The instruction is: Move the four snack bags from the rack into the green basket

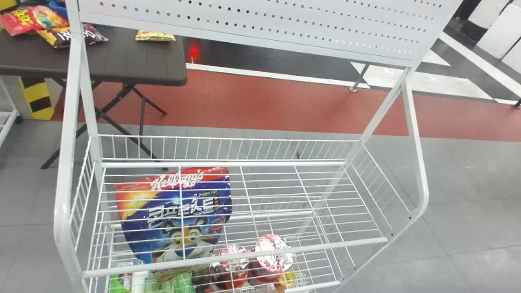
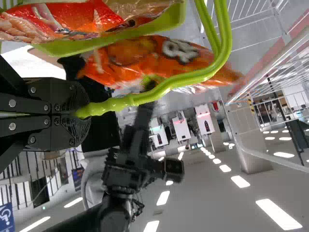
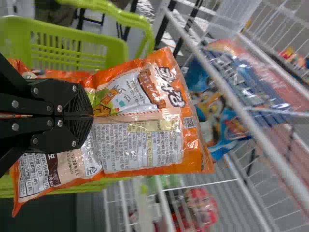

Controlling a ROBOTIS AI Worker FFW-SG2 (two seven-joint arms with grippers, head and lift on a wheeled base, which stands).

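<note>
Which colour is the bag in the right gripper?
The bag is mostly orange with white panels, best seen in the right wrist view.

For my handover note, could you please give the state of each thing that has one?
Left gripper, shut on the basket handle
Right gripper, shut on an orange bag
Orange bag, held
Green basket, handle raised, another bag inside
Blue bag, standing in the rack
Folding table, unfolded

Dark folding table (image 1: 122, 61), red floor strip (image 1: 264, 101), grey tiles (image 1: 460, 183), bright ceiling lights (image 2: 278, 214)
</note>
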